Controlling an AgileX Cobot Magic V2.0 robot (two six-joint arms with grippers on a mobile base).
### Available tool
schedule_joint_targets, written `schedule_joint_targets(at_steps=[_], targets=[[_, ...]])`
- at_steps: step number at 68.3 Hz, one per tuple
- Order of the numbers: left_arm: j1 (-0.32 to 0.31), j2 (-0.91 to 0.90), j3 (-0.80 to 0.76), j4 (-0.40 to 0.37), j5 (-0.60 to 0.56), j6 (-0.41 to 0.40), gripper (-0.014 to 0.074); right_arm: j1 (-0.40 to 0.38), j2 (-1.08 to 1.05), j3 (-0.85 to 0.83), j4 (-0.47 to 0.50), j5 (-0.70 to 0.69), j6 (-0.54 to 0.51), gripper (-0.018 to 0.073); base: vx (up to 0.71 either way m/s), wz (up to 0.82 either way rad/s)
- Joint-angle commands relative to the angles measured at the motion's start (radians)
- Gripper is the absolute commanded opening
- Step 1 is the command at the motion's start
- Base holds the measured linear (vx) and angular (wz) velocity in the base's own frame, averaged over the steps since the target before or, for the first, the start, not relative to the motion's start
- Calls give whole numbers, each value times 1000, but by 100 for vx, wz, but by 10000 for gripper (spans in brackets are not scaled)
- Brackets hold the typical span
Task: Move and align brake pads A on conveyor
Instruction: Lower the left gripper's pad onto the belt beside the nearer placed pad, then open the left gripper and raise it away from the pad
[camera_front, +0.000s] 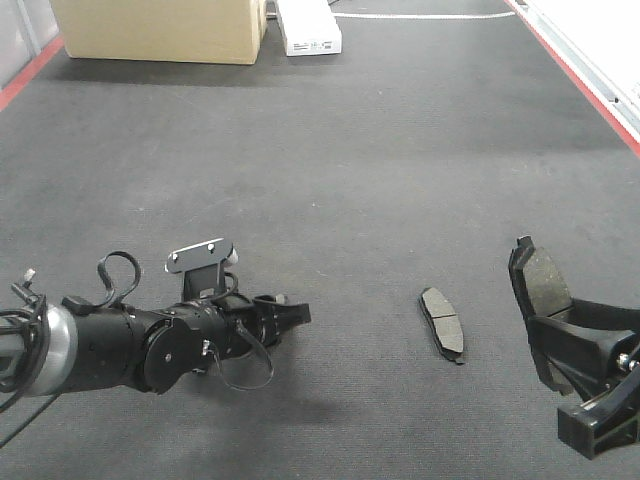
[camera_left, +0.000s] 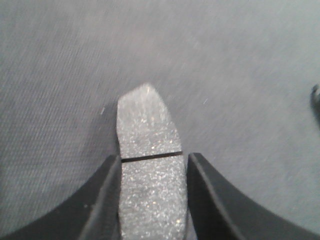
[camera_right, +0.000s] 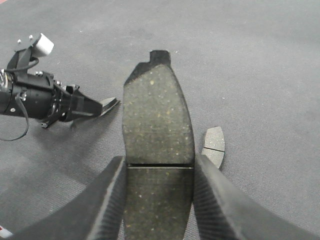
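Hands first: my right hand (camera_front: 560, 330) sits low at the near right edge of the front view, clamped on a brake pad (camera_front: 540, 278). That pad stands tilted up above the conveyor (camera_front: 350, 150), friction face showing, centre groove right at the finger line in the right wrist view (camera_right: 157, 125). One finger (camera_right: 107, 200) on each long edge. My left hand (camera_front: 285, 315) lies low at the near left, arm nearly flat along the belt, pointing right. It grips a second pad (camera_left: 148, 165) between both fingers (camera_left: 102, 205), speckled grey face up, groove across the middle, free end sticking out past the fingertips. Front view barely shows this pad, so I can't tell from there if it touches the belt; in the right wrist view its tip (camera_right: 109, 105) looks just above or on the felt.

Third pad (camera_front: 443, 322) lies flat on the conveyor between my two hands, nearer the right one, apart from both, long axis running roughly away from me, face up with groove visible. Fourth pad not seen in any view.

Farther back: bare dark belt, red frame edge (camera_front: 590, 85) along the right side. Far end, cardboard box (camera_front: 160, 28) at upper left, white box (camera_front: 308, 28) just beside it on the right.
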Motion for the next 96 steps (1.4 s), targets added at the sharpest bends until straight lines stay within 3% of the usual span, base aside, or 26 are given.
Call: schedule_joint_targets(at_steps=[1, 24, 34, 43, 50, 57, 66, 85, 96], targets=[[-3, -45, -27, -7, -42, -1, 344, -3, 2, -30, -7, -88, -5, -8, 0, 0], [-10, -117, -27, 1, -118, 6, 433, -3, 2, -30, -7, -88, -5, -8, 0, 0], [-10, -265, -7, 37, -81, 115, 424, -3, 2, -30, -7, -89, -5, -8, 0, 0], [-10, -416, 83, 39, -51, 247, 354, -3, 2, -30, -7, -89, -5, -8, 0, 0], [-10, -556, 178, 38, 38, 365, 234, -3, 2, -30, -7, -89, -5, -8, 0, 0], [-10, -687, 252, 38, 135, 390, 106, -3, 2, -30, -7, -89, -5, -8, 0, 0], [-10, -818, 318, 39, 171, 393, -10, -3, 2, -30, -7, -89, -5, -8, 0, 0], [-10, -1005, 386, 112, 145, 396, -8, -3, 2, -30, -7, -89, -5, -8, 0, 0], [-10, -1037, 386, 116, 164, 396, -8, -3, 2, -30, -7, -89, -5, -8, 0, 0]])
